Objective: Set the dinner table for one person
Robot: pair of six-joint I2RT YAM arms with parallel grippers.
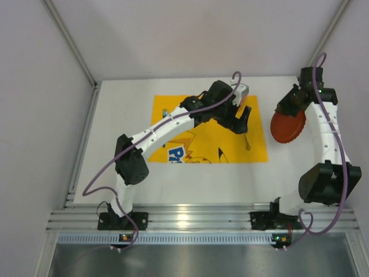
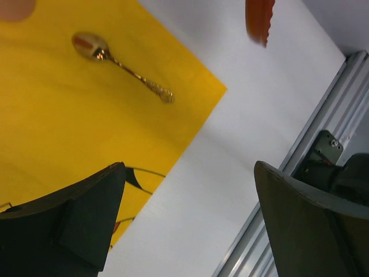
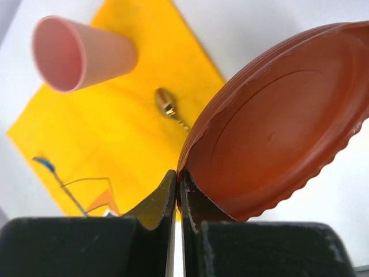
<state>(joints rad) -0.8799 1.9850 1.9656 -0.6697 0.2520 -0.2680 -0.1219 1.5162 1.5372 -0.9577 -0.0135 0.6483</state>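
A red plate (image 1: 287, 128) with a scalloped rim hangs tilted over the right part of the white dinner table (image 1: 115, 121). My right gripper (image 3: 179, 184) is shut on its rim (image 3: 282, 121). A metal spoon (image 1: 248, 141) lies on the yellow mat (image 1: 190, 124) near the mat's right edge. A pink cup (image 3: 81, 52) stands upright on the mat's far corner. My left gripper (image 1: 240, 122) hovers open above the mat, close to the spoon (image 2: 121, 63), with nothing between its fingers (image 2: 86, 213).
A ribbed aluminium rail (image 1: 190, 222) runs along the table's near edge, with both arm bases bolted to it. Grey walls stand on the left, far and right sides. The mat carries a cartoon print (image 1: 184, 153) at its near edge.
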